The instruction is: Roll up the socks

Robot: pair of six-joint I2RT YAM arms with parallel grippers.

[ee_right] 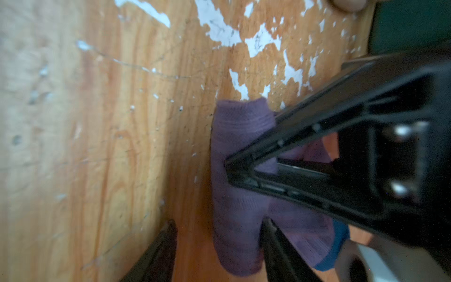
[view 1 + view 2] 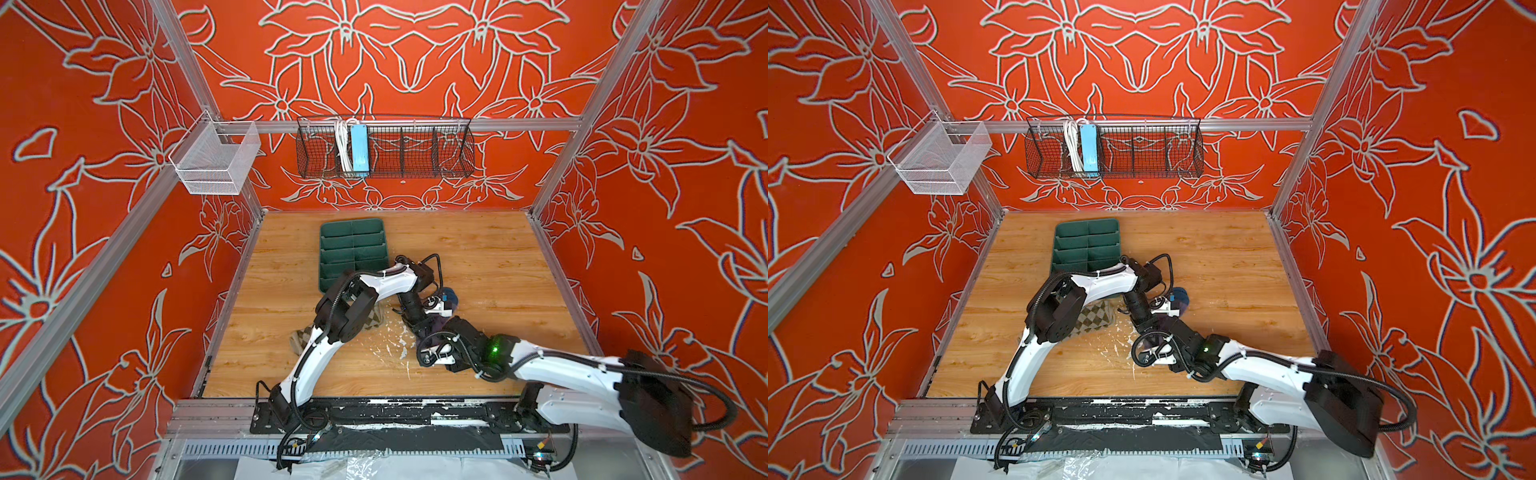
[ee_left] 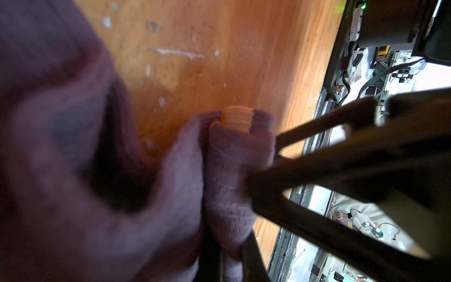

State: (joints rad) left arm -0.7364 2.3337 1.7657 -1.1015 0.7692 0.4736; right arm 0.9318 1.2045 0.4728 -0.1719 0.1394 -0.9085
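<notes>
Argyle sock [image 2: 1094, 318], beige with olive-brown diamonds, lies on the wooden table [image 2: 478, 257] left of centre. In both top views it is partly covered by the left arm's elbow. Behind it, toward the back wall, stands a green divided tray [image 2: 353, 249], apart from the sock. The left arm reaches across to the middle of the table. In the left wrist view the left gripper [image 3: 229, 246] is pressed together on a fold of the purple sock [image 1: 238, 127], with knit bunched between its fingers. The purple sock sits at table centre, right of the argyle sock, with a patch of worn white flaking [image 1: 219, 26] on the table between them. One end of the sock is rolled over into a thick tube, and a strip of mustard cuff [image 3: 238, 117] shows at the end of that roll. The teal toe [image 2: 451, 296] lies at the far end, nearer the back wall. To the right, the right gripper [image 1: 217, 223] comes in low from the front right. Its jaws stand apart astride the rolled end, one finger against the knit. Bare table shows between the other finger and the sock, so the roll is not clamped. The left wrist view is blurred, and finer contact cannot be judged there.
</notes>
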